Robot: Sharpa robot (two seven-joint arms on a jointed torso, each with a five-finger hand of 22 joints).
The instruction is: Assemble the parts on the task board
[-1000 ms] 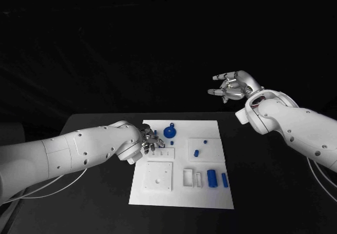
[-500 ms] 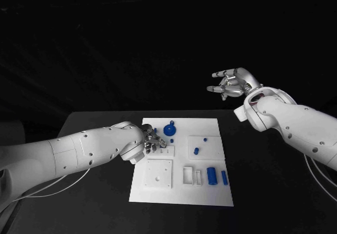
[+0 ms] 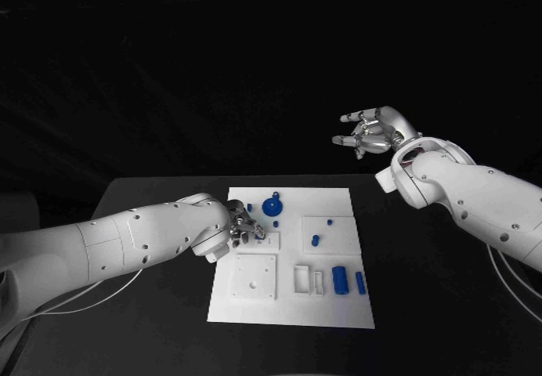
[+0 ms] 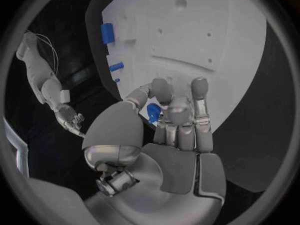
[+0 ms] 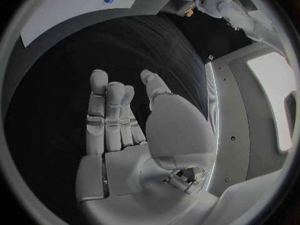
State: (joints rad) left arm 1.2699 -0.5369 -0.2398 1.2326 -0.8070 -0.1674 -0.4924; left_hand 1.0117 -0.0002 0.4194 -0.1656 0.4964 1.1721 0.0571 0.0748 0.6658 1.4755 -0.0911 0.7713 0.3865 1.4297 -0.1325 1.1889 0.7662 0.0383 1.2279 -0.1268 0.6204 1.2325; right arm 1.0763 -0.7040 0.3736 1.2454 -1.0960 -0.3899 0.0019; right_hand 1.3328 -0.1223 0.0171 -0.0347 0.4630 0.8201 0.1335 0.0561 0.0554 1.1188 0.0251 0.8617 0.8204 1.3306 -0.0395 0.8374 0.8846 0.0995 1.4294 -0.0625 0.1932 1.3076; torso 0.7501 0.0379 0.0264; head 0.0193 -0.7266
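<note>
The white task board (image 3: 339, 313) lies in the middle of the black table. My left hand (image 3: 240, 227) hovers low over the board's left edge and pinches a small blue part (image 4: 152, 112) between thumb and fingers. On the board I see a round blue knob (image 3: 272, 208), four small blue pegs (image 3: 316, 240) and two blue cylinders (image 3: 340, 280) near white slotted blocks. My right hand (image 3: 373, 135) is raised high above the table's far right side, fingers apart, holding nothing; the right wrist view shows its bare palm (image 5: 125, 135).
A white square plate with holes (image 3: 255, 280) sits on the board's near left. Black table (image 3: 429, 313) stretches to the right of the board. The left forearm (image 3: 124, 243) lies across the table's left side.
My left hand has edged slightly towards the board's near side with the part. The right hand has stayed still.
</note>
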